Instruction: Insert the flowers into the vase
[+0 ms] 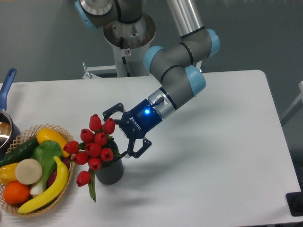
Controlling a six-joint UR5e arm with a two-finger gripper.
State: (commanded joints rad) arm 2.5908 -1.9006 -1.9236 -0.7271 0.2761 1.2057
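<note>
flowers [95, 144] seated in vase [110, 171], heads spilling left | fingers [140, 149] spread, released, just right of blooms | insertion looks done

You have only one piece of lettering to look at: a short white brand word printed along the dark blue body of the gripper [124, 133], running beside the small lit blue lamp. At this size you can make out its letters, so read it as ROBOTIQ. You will find no other readable label, number or sign on the arm [182, 71] or on the table [227, 142].
</note>
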